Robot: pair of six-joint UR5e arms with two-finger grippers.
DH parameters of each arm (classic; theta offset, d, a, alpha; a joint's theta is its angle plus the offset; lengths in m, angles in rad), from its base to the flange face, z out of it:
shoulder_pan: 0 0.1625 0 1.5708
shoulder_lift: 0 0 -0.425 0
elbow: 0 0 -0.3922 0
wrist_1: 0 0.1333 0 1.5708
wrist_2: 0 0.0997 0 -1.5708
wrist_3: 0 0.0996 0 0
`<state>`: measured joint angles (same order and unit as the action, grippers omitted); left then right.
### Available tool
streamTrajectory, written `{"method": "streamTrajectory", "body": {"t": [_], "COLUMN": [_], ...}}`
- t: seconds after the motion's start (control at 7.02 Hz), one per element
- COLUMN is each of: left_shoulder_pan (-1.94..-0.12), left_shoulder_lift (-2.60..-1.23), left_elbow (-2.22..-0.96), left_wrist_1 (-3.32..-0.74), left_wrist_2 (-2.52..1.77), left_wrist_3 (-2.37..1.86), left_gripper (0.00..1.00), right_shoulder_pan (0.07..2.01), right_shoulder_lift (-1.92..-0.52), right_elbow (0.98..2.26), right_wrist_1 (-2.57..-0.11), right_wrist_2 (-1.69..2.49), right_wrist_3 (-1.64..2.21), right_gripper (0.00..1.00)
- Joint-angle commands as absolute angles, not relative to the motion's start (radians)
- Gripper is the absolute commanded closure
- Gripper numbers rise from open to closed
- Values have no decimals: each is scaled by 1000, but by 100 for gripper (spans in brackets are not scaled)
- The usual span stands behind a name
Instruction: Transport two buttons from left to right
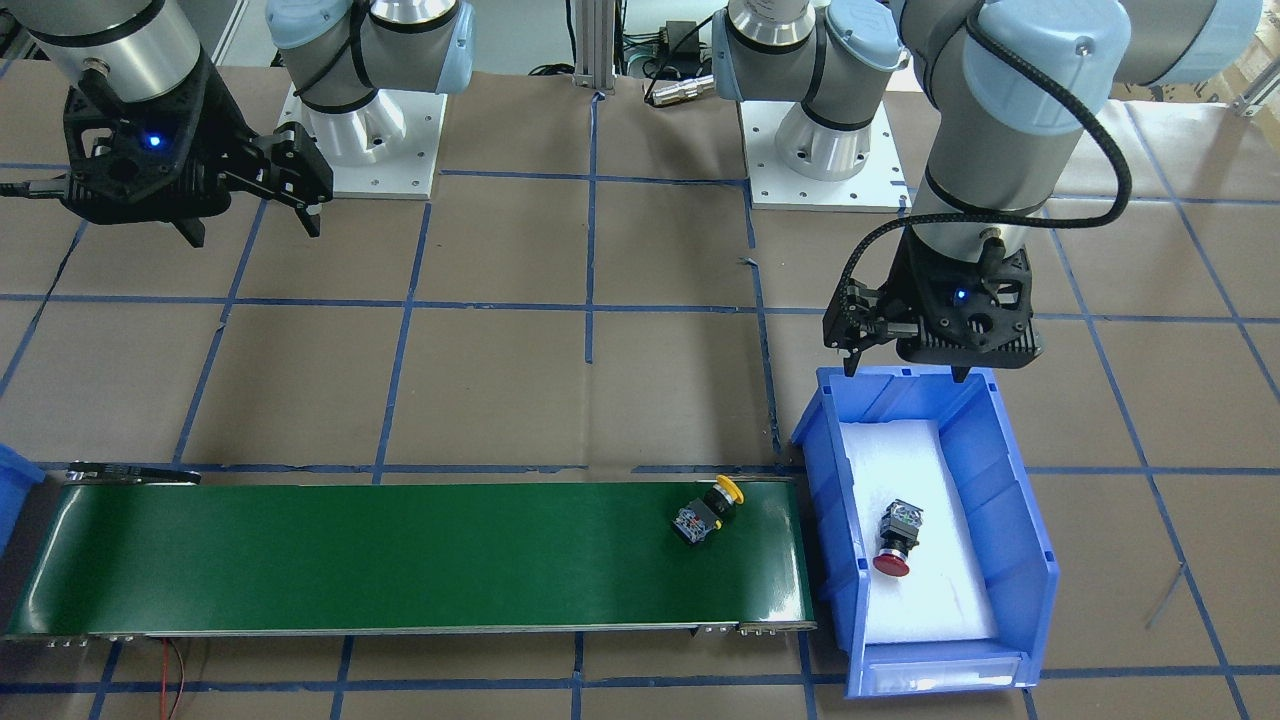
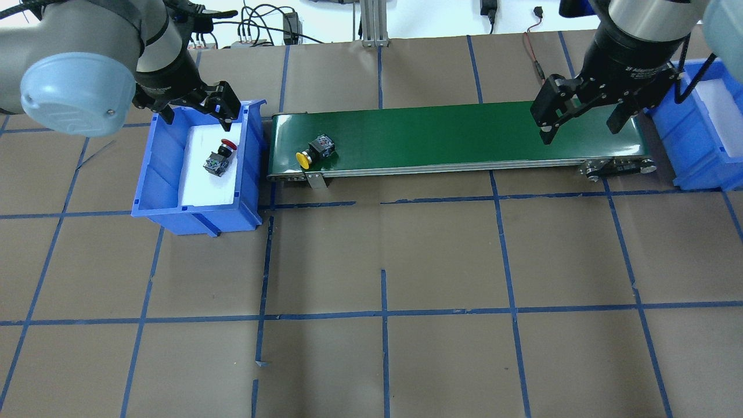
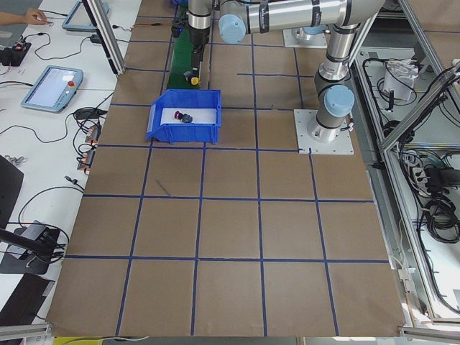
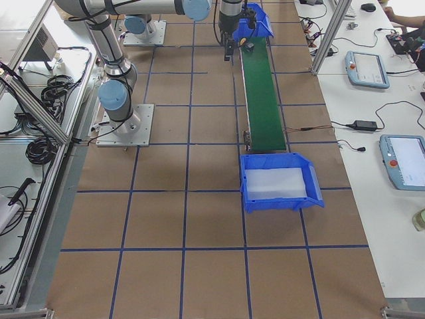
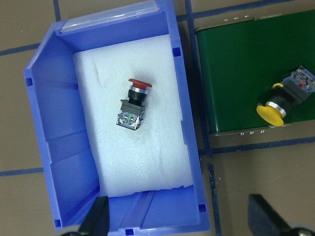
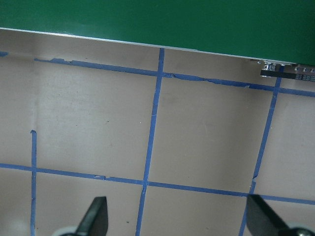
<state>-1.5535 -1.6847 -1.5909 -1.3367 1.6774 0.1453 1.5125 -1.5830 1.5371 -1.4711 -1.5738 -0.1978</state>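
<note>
A: Near side first: the left pincer (image 1: 905, 374) hangs over the near wall of the left bin (image 5: 59, 137), jaws wide, nothing in them. Past it, the red button (image 5: 132, 101) lies on its side on the white foam (image 5: 147, 162), cap pointing far. The yellow button (image 1: 708, 510) sits on the left end of the green belt (image 1: 400, 550), just beside the bin.

B: Red goes next, I reckon. How?

A: Straight down, centred on the black body, not the round cap. Jaws across its narrow width, clear of both bin walls. Lift plumb, swing right, and set it on the belt apart from the yellow one.

B: And the right pincer (image 2: 580, 133)?

A: Wide as well, empty, poised over the floor on the near side of the belt.

B: Doubts?

A: Can't tell if the belt runs. The right bin (image 4: 312, 189) is cut off in most views. It shows whole only in the right view, with nothing on its white foam. The right wrist view gives only the surface (image 6: 88, 123) and the belt's edge.
</note>
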Motion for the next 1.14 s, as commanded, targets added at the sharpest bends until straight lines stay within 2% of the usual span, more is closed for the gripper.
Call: {"method": "streamTrajectory", "body": {"t": [0.0,1.0], "left_shoulder_pan": [-1546,-1540], "left_shoulder_lift": [-1637,-1666], "left_elbow": [-1583,-1594], "left_wrist_1": [-1419,-1442], "left_wrist_2": [1683,1681], "left_wrist_3": [129,69], "left_gripper": [0,0], "right_shoulder_pan": [1513,1513], "right_shoulder_lift": [-1583,-1583], "right_elbow": [1539,1540], "right_wrist_1": [-1471,-1468], "right_wrist_2": [-1574,-1574], "right_wrist_3": [-198,-198], "right_gripper": [0,0]}}
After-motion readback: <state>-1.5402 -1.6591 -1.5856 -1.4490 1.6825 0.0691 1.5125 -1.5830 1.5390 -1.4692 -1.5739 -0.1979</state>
